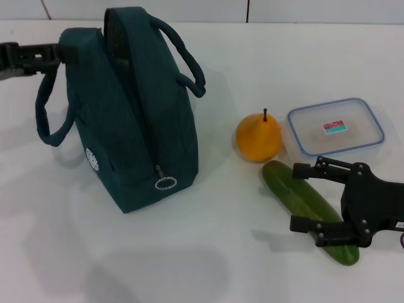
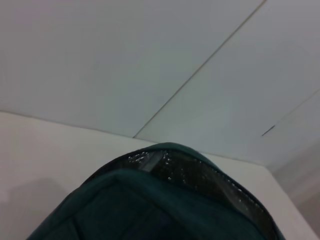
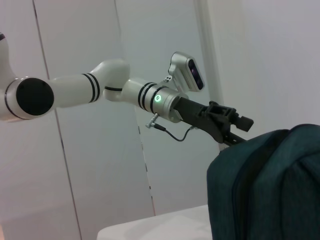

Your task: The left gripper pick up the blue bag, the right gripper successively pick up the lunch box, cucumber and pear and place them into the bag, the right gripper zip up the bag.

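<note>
The blue bag [image 1: 136, 120] stood upright on the bench [image 1: 208, 252], the left gripper [image 1: 60, 55] open beside its upper edge, while the right gripper [image 1: 306, 196], fingers apart, hovered over the cucumber [image 1: 309, 211]; judged: loading not begun, lunch box [image 1: 336, 126] due first.

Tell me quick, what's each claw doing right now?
Left gripper: open beside the blue bag's top edge.
Right gripper: open, over the cucumber, holding nothing.
</note>
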Robot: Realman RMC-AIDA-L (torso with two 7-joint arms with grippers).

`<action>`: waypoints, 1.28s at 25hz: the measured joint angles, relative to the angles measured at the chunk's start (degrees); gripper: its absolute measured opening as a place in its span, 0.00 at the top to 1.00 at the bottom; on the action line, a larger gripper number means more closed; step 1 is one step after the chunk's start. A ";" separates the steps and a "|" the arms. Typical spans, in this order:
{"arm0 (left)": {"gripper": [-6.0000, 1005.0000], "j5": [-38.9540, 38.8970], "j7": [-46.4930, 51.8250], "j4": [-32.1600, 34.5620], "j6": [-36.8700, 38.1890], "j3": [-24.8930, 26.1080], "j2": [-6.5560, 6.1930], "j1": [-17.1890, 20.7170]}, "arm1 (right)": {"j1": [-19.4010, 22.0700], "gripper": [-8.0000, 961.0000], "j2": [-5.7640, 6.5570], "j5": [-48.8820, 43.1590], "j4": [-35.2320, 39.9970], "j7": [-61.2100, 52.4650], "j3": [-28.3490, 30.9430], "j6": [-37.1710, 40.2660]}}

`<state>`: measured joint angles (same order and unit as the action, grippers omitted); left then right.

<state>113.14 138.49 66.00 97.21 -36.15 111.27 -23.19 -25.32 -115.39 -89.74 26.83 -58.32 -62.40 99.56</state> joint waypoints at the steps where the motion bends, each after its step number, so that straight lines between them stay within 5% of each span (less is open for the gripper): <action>1: 0.14 0.43 0.23 0.52 0.06 -0.02 0.21 0.01 | 0.01 0.12 0.00 0.00 -0.01 0.00 0.00 -0.08; 8: 0.14 1.86 2.01 4.57 0.34 -1.48 2.17 -0.40 | 0.13 0.12 0.09 0.01 -0.10 0.04 0.00 -0.23; 22: 0.14 11.16 1.34 4.36 -0.40 -2.27 3.89 -2.68 | 0.66 0.12 0.09 0.10 -0.17 0.70 0.00 -0.21; 32: 0.56 11.45 -0.91 4.31 -0.23 -2.41 4.69 -3.53 | 0.72 0.12 0.08 0.10 -0.82 1.01 0.40 -0.16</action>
<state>124.59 137.59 70.31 96.98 -38.56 115.96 -26.72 -24.60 -115.31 -89.64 26.01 -57.31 -61.99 99.40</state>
